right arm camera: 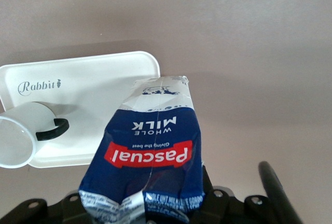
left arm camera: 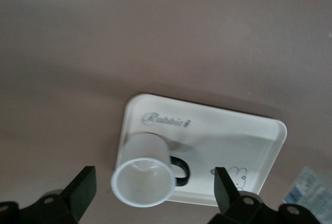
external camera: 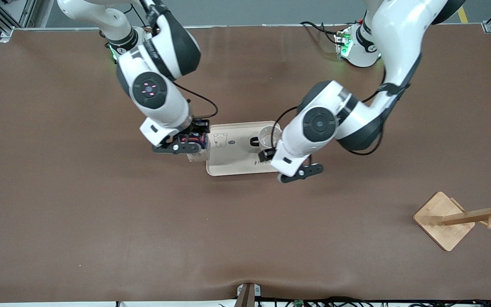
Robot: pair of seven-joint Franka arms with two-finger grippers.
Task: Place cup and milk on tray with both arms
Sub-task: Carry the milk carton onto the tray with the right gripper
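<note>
While the cup [left arm camera: 144,175] stands on the tray [left arm camera: 244,130] below the left gripper's [left arm camera: 155,190] parted jaws, the milk [right arm camera: 148,156] is clamped by the right gripper [external camera: 186,143] at the tray's edge.

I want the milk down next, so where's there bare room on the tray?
The tray is bare from its bear drawing to the edge nearest the camera. The cup and open left gripper crowd the left arm's end.
</note>
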